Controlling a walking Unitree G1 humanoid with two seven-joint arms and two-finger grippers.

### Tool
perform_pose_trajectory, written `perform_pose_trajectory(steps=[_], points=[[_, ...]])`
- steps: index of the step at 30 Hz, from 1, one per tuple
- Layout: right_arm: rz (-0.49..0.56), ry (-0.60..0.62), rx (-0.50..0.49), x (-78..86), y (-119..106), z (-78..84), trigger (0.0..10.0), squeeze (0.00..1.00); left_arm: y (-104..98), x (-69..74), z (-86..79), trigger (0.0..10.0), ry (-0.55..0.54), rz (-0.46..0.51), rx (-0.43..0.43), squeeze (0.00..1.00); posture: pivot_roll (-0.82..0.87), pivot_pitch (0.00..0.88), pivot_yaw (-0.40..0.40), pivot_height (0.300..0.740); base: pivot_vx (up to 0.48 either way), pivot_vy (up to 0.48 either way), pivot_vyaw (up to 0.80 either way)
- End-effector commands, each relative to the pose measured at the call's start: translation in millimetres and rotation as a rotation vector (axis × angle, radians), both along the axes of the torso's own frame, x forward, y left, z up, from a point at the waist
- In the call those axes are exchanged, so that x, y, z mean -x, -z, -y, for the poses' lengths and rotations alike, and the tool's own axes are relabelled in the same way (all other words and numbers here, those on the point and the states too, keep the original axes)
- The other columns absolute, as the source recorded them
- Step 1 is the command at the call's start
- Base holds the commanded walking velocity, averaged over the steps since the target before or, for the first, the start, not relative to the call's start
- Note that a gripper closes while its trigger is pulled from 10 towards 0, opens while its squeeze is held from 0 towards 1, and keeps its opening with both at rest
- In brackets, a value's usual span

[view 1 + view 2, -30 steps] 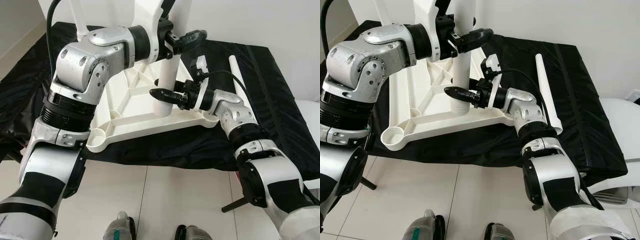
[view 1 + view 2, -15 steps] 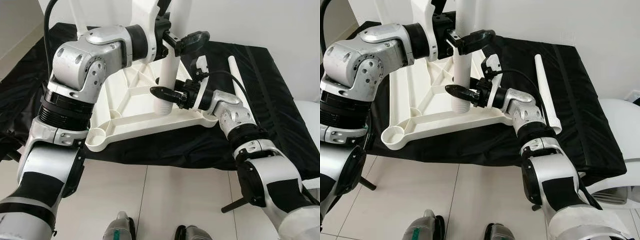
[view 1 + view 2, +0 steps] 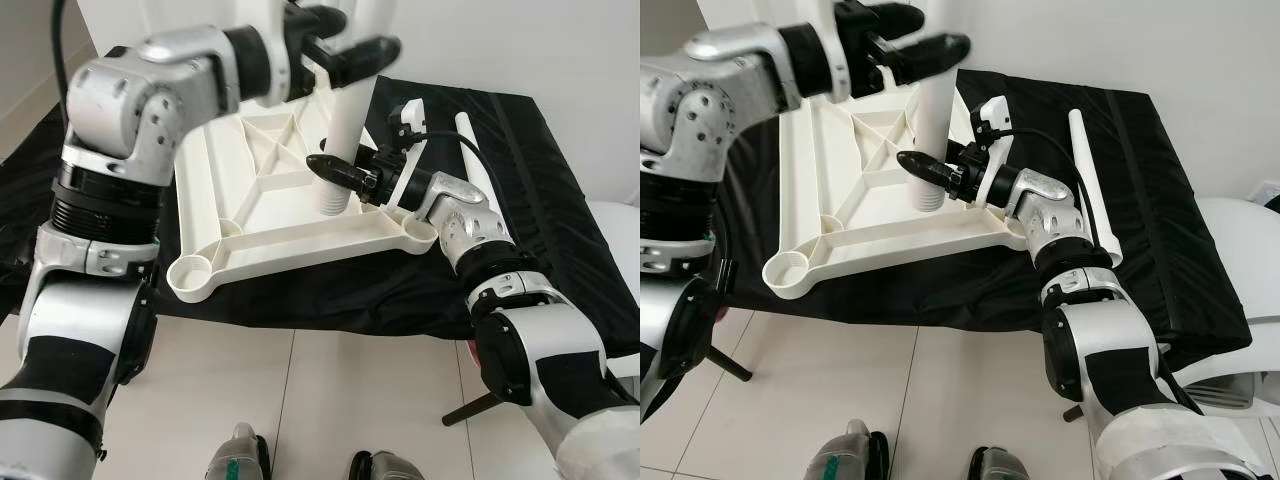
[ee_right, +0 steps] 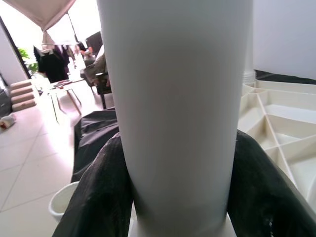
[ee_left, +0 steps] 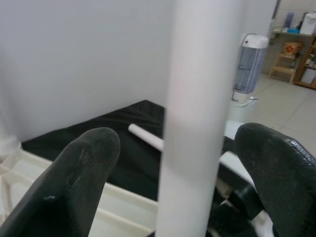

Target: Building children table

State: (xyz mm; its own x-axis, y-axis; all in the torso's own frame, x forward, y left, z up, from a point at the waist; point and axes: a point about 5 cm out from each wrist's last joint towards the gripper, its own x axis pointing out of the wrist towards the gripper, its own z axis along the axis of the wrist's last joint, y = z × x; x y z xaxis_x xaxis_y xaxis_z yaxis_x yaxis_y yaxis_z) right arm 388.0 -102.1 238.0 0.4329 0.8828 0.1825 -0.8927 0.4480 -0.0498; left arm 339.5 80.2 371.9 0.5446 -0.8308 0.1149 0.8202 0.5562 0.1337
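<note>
A white table top point(image 3: 285, 238) lies upside down on a black cloth point(image 3: 530, 240). A white table leg point(image 3: 350, 120) stands nearly upright over it, its threaded end point(image 3: 336, 206) hanging just above the frame's front rail. My right gripper point(image 3: 330, 168) is shut on the leg low down, its fingers point(image 4: 98, 197) pressed to both sides. Higher up, my left gripper point(image 3: 365, 32) is open around the same leg, with gaps between its fingers point(image 5: 89, 163) and the leg. A second white leg point(image 3: 473, 160) lies loose on the cloth to the right.
Round corner sockets sit at the frame's front left point(image 3: 192, 272) and front right point(image 3: 420, 232). A white wall stands close behind. Tiled floor point(image 3: 330, 390) lies in front, with a black rod point(image 3: 470, 408) on it at the right and a white object point(image 3: 618, 220) beyond the cloth.
My left arm has risen and its gripper now sits higher on the leg. The right gripper has lifted the leg's lower end a little above the frame.
</note>
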Motion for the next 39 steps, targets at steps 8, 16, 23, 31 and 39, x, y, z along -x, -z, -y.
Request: perform_pose_trajectory(steps=[8,16,23,31,39], points=[[0.001,0.176,-0.039,-7.4,-3,17.0,10.0,0.0,11,-2.8,-20.0,10.0,-0.081,-0.022,0.052,0.0,0.09,0.047,-0.03,0.74,0.0,0.0,0.0],[-0.034,0.329,-0.102,-11.4,0,32.2,10.0,0.0,38,-12.1,-34.8,10.0,-0.207,-0.123,0.135,0.0,0.08,0.048,-0.031,0.74,0.0,0.0,0.0],[-0.098,0.469,-0.215,-11.8,9,50.6,10.0,0.0,92,-17.8,-43.1,10.0,-0.364,-0.253,0.142,0.0,0.07,0.049,-0.042,0.74,0.0,0.0,0.0],[-0.01,0.557,-0.255,1.5,18,53.8,10.0,0.0,128,-11.9,-46.6,10.0,-0.506,-0.228,0.163,0.0,0.05,0.044,-0.046,0.74,0.0,0.0,0.0],[0.052,0.587,-0.327,18.4,17,54.0,10.0,0.0,148,-3.5,-35.4,10.0,-0.546,-0.172,0.088,0.0,0.04,0.043,-0.042,0.74,0.0,0.0,0.0]])
